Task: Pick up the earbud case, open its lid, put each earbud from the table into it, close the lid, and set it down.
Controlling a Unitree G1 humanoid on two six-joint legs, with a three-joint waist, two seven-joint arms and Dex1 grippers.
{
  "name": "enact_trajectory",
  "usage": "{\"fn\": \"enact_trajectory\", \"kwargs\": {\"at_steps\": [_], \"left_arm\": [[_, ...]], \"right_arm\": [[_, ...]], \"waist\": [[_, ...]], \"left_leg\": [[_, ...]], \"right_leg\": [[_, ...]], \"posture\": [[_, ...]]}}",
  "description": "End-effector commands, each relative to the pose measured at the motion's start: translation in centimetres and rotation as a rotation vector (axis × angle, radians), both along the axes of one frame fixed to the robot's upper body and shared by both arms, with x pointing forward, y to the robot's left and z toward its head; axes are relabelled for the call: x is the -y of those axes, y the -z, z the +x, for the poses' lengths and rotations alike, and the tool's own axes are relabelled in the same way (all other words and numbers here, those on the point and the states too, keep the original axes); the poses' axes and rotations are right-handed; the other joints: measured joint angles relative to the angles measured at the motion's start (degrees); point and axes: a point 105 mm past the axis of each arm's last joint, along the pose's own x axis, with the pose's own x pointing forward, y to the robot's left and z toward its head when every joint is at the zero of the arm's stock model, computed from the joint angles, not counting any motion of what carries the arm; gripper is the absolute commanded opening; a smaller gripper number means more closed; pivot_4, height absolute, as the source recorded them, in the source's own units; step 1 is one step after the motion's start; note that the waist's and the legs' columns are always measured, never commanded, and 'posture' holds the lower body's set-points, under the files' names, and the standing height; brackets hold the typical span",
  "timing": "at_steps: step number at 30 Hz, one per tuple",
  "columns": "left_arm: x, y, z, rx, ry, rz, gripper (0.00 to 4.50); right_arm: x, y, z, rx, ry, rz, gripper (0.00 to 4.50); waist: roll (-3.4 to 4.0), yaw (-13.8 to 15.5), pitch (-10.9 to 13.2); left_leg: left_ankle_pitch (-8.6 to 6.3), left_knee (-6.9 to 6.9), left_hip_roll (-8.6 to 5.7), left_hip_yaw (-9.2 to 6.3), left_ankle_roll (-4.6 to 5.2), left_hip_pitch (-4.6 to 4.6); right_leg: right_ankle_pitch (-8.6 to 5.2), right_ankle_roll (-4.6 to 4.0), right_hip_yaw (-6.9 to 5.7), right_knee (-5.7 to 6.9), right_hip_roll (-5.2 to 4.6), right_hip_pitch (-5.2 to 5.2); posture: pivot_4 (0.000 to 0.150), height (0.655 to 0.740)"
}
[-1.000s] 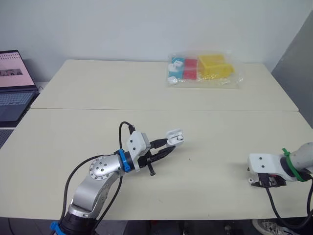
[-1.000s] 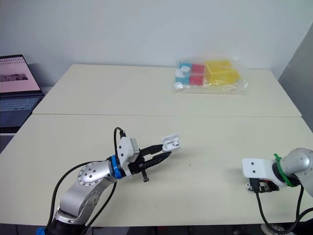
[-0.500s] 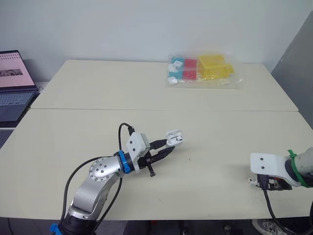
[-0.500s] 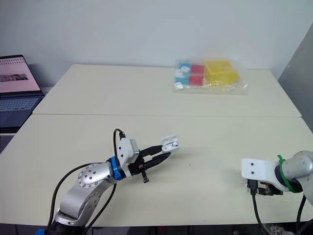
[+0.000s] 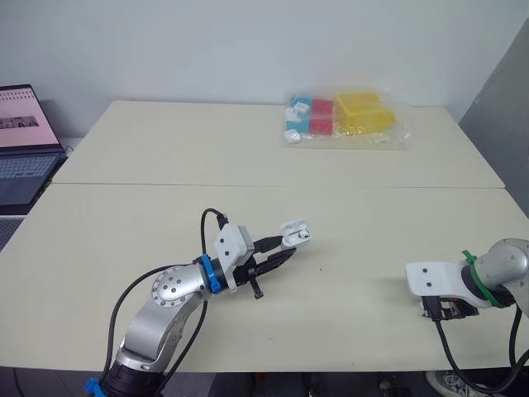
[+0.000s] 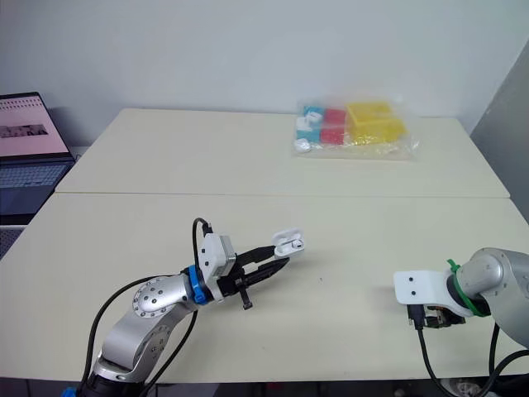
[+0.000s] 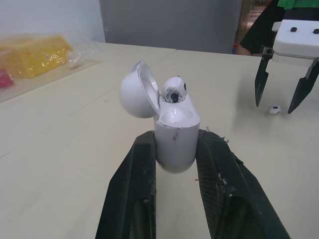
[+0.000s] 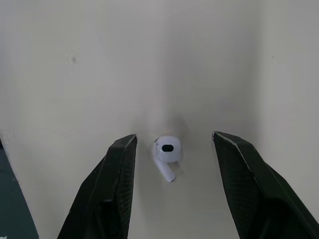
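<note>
My left gripper (image 5: 285,246) is shut on a white earbud case (image 5: 294,231), held just above the table's middle. In the left wrist view the case (image 7: 174,130) stands upright between the fingers with its lid tipped back, and one white earbud (image 7: 174,90) sits in its top. A second white earbud (image 8: 166,152) lies on the table at the near right. My right gripper (image 8: 174,140) is open, pointing down, with one finger on each side of that earbud and touching neither side. The left wrist view also shows this gripper (image 7: 275,105) over the earbud (image 7: 273,109).
A clear plastic bag (image 5: 343,118) of yellow, red and blue blocks lies at the table's (image 5: 165,157) far side. An open laptop (image 5: 21,141) stands off the left edge. A seam crosses the table behind both grippers.
My right gripper has shifted left, toward the table's middle. The left gripper and the case have stayed where they were.
</note>
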Motion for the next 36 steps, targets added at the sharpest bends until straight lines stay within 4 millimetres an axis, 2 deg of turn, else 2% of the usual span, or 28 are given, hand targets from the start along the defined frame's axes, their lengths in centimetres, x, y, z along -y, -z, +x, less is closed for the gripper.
{"fn": "enact_trajectory", "kwargs": {"at_steps": [1, 22, 25, 29, 36], "left_arm": [[0.3, -1.1, -0.5, 0.044, 0.011, -0.022, 0.77], [0.3, -1.2, -0.4, 0.048, 0.008, -0.021, 0.77], [0.3, -1.2, -0.4, 0.048, 0.009, -0.022, 0.77], [0.3, -1.2, -0.4, 0.049, 0.008, -0.021, 0.77], [0.3, -1.2, -0.3, 0.053, 0.007, -0.020, 0.77]], "right_arm": [[-0.1, -0.2, 0.2, 0.008, -0.010, -0.008, 2.50], [0.5, 1.0, 0.1, -0.034, -0.027, -0.043, 2.50], [0.4, 1.1, 0.1, -0.032, -0.034, -0.043, 1.87], [0.3, 1.0, 0.2, -0.025, -0.042, -0.040, 0.43], [-0.4, 0.0, 0.5, 0.001, -0.075, -0.006, 0.39]], "waist": [[0.00, 0.0, 0.0], [0.00, 0.0, 0.0], [0.00, 0.0, 0.0], [0.00, 0.0, 0.0], [0.00, 0.0, 0.0]], "left_leg": [[0.00, 0.00, 0.00, 0.00, 0.00, 0.01], [0.00, 0.01, 0.00, 0.00, 0.00, 0.01], [0.00, 0.01, 0.00, 0.00, 0.00, 0.01], [0.00, 0.01, 0.00, -0.01, 0.00, 0.01], [0.00, 0.01, 0.00, -0.01, 0.00, 0.10]], "right_leg": [[0.00, 0.00, 0.00, 0.00, 0.00, 0.00], [0.00, 0.00, 0.00, 0.01, 0.00, 0.02], [0.00, 0.00, 0.00, 0.01, 0.00, 0.02], [0.00, 0.00, -0.01, 0.01, 0.00, 0.03], [0.00, 0.00, -0.01, 0.02, 0.00, 0.11]], "posture": [[0.150, 0.7400], [0.150, 0.7400], [0.150, 0.7400], [0.150, 0.7400], [0.150, 0.7400]]}}
